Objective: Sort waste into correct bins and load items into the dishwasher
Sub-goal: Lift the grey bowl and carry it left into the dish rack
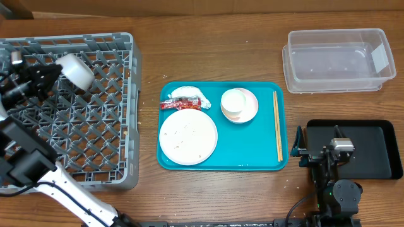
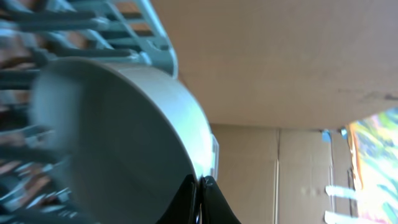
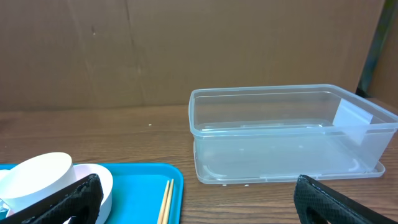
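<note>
I see L gripper (image 2: 200,184) pinched shut on rim of white bowl (image 1: 77,69), held over dish rack (image 1: 134,107). R gripper (image 3: 196,190) jaws wide apart, empty, above black tray (image 1: 372,151). Plate (image 1: 188,137), napkin (image 1: 187,93), wrapper (image 1: 180,104), chopsticks (image 1: 278,126) on teal tray (image 1: 252,148).

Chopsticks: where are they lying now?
Overhead view: the chopsticks lie along the right edge of the teal tray, just right of the bowls.

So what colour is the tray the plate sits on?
The tray is teal; the overhead view shows it best.
</note>
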{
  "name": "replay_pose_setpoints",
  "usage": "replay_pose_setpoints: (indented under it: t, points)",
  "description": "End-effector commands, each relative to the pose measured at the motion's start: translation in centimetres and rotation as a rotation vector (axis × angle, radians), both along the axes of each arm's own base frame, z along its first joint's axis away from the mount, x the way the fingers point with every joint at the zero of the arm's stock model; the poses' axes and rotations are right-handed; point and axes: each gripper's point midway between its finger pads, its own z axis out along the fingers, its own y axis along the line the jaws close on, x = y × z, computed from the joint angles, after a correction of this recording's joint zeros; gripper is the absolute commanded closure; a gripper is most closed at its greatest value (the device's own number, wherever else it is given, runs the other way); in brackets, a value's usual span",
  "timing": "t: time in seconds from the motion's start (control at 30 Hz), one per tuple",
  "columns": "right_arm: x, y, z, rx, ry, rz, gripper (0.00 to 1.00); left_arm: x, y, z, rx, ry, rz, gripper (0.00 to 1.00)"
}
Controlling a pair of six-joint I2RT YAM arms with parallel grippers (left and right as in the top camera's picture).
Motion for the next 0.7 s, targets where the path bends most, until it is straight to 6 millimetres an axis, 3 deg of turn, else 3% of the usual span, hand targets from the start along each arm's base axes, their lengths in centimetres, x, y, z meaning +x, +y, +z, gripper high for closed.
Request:
replay_pose_setpoints:
  t: [0.0,0.17,0.27,0.4,0.5,0.53,0.67]
  points:
    - [0.0,0.0,-0.1,-0.004,-0.006,-0.001,0.0,-1.5,2.7,-1.1,0.032,0.051,0.053,0.96]
    - [0.0,0.0,-0.1,-0.004,-0.006,-0.001,0.0,-2.6,4.2,-2.0,0.065,0.091,0.082,0.96]
    - [0.0,0.0,-0.1,-0.004,-0.006,-0.001,0.0,-3.2,4.6,-2.9,0.102,0.135,0.083,0.88]
    - [0.0,0.0,-0.1,-0.004,-0.006,-0.001,0.0,-3.4,4.7,-3.6,0.132,0.167,0.077,0.62]
    - [0.0,0.0,-0.1,-0.004,-0.006,-0.001,0.0,-3.6,4.9,-3.7,0.112,0.194,0.089,0.12]
    - [0.0,0.0,-0.1,-0.004,-0.006,-0.001,0.0,-3.7,4.9,-3.7,0.098,0.207,0.094,0.05]
    - [0.0,0.0,-0.1,-0.004,-0.006,-0.001,0.0,-4.3,4.7,-3.0,0.046,0.255,0.104,0.03]
